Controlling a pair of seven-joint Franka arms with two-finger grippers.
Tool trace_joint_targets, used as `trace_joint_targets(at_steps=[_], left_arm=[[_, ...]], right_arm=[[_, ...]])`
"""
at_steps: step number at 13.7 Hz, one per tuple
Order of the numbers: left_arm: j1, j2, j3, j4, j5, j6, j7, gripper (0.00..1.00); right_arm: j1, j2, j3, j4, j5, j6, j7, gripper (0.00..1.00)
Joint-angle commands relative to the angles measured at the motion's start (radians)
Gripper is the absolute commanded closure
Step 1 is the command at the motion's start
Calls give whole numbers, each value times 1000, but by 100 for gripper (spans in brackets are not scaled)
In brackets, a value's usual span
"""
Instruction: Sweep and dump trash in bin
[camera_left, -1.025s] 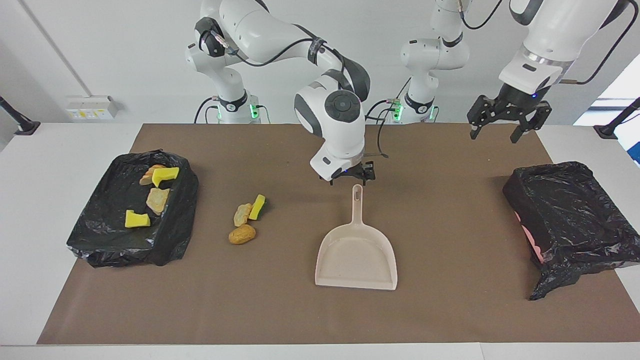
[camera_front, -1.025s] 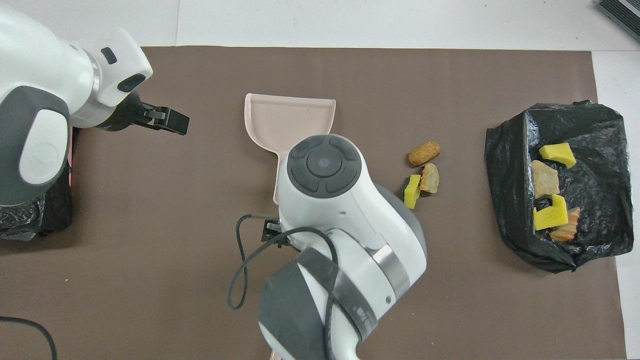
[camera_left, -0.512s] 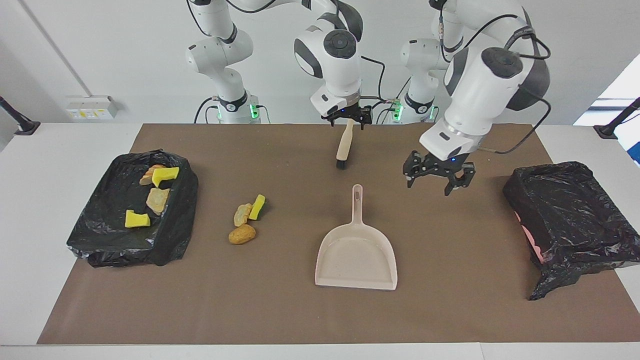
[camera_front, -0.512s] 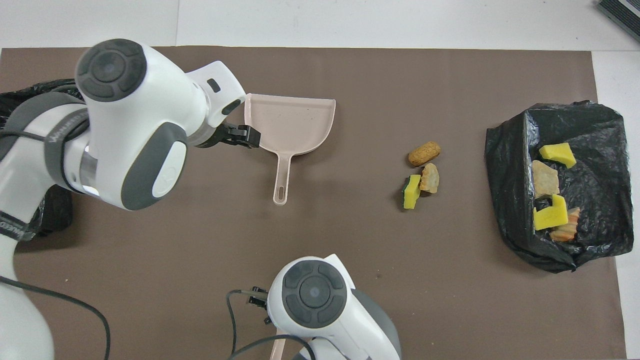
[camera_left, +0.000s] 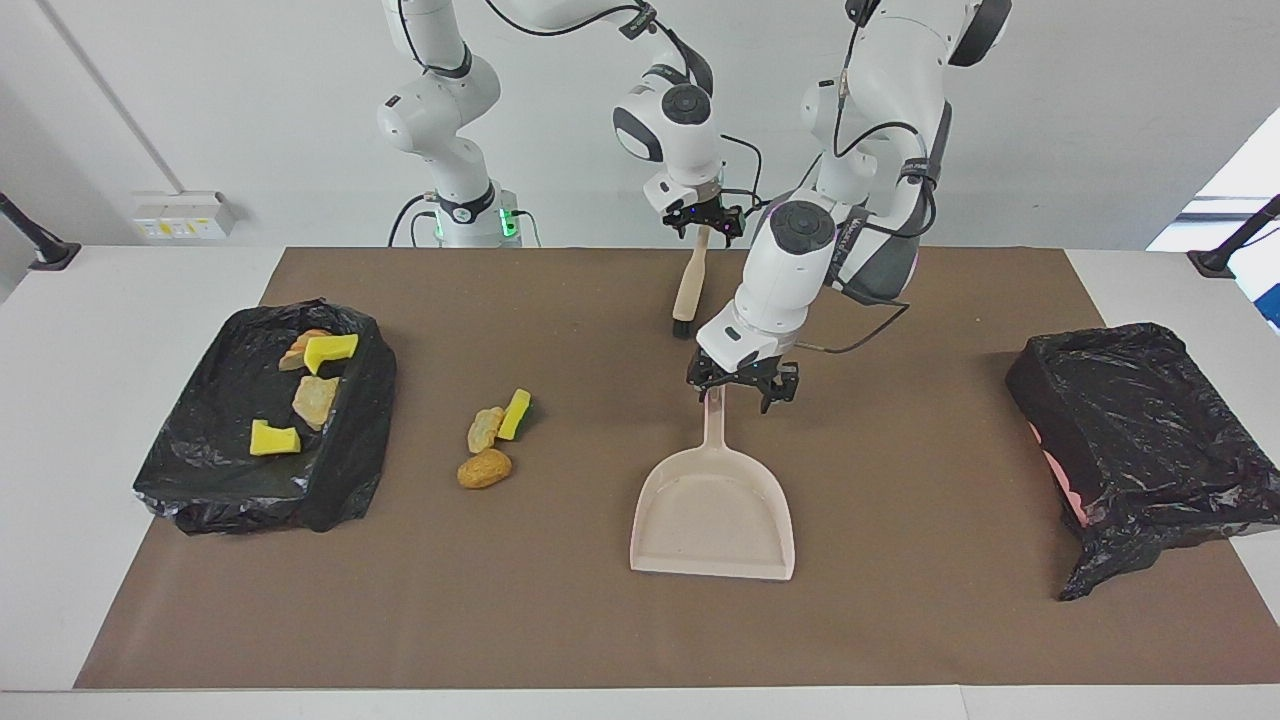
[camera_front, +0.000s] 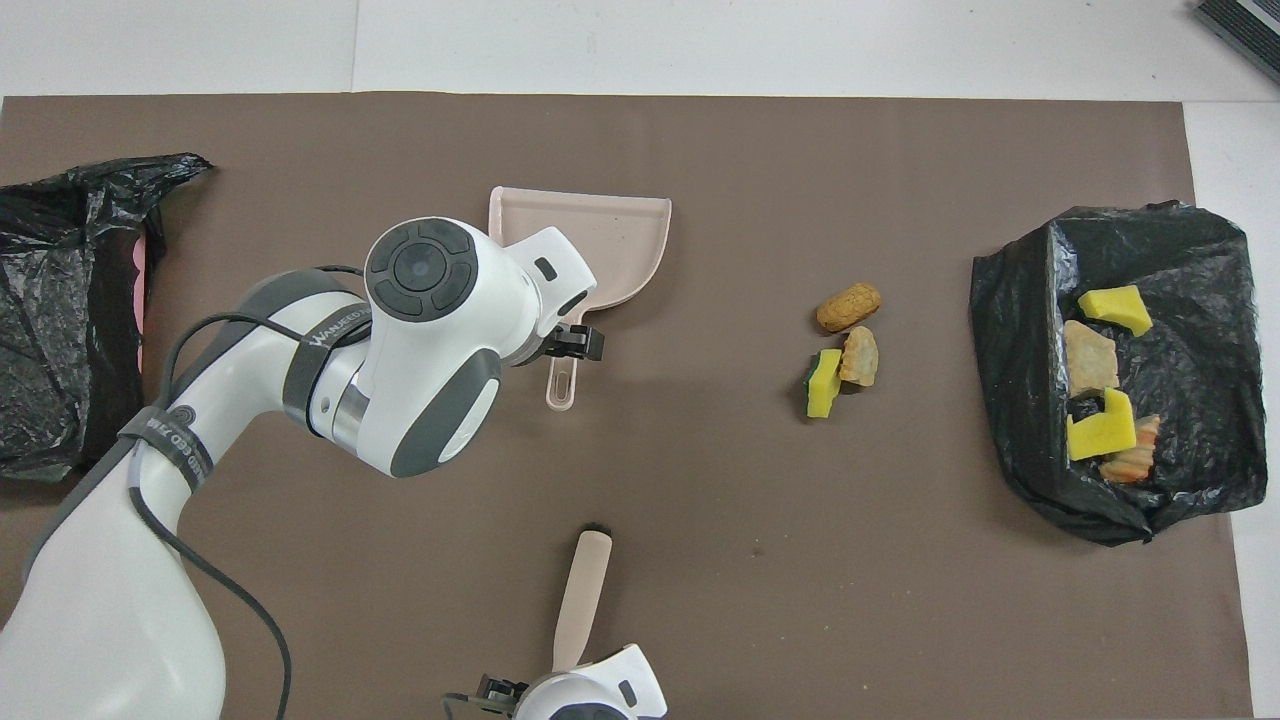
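Observation:
Three trash pieces lie on the brown mat: a tan lump (camera_left: 485, 468) (camera_front: 849, 306), a bread slice (camera_left: 486, 428) (camera_front: 860, 357) and a green-backed yellow sponge (camera_left: 515, 413) (camera_front: 824, 383). Several more pieces (camera_left: 315, 398) (camera_front: 1100, 425) lie in the black-bagged bin (camera_left: 200, 470) (camera_front: 1010, 300) at the right arm's end. The beige dustpan (camera_left: 712, 510) (camera_front: 610, 240) lies mid-mat, handle toward the robots. My left gripper (camera_left: 740, 388) (camera_front: 572, 345) is open, low over the handle's end. My right gripper (camera_left: 705, 222) is open over the beige brush (camera_left: 686, 285) (camera_front: 583, 600), which lies on the mat.
A second black-bagged bin (camera_left: 1140, 430) (camera_front: 60, 300) stands at the left arm's end of the table, with no trash showing in it. The brown mat (camera_left: 900, 620) covers most of the white table.
My left gripper has moved from the bin at the left arm's end down to the dustpan's handle. My right gripper has moved down and drawn back toward the robots.

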Motion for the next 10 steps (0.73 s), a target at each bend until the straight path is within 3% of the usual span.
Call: trace_joint_targets(at_steps=[1,3,4,5,6,7,9,10], left_arm=[[7,22,-17,-26,59,65,-85,0],[3,54,-21,-21,116,94,-146,0],[-11,56,-23,-19,136,98,-191,0],[-11,59,-23,-15,153,99,-235,0],[-11,61,-23,-12,167,99,-269,0],[-11,62,-25,-10,176,101,-271,8],[-13,61,-28,-12,176,99,-274,61],[-13,61,-28,-12,176,98,-274,72]], right_arm=[[-2,-11,-5,-16,28,31,8,0],[-8,-3,-5,-16,28,49,5,0],[-6,-3,-5,-14,28,48,9,5],[-6,-4,-5,-14,28,46,10,38],[-5,-5,-5,-14,28,45,5,81],[-3,-3,-5,-8,28,43,9,100],[-8,6,-8,-1,17,37,-1,100],[-8,9,-10,7,12,31,0,100]])
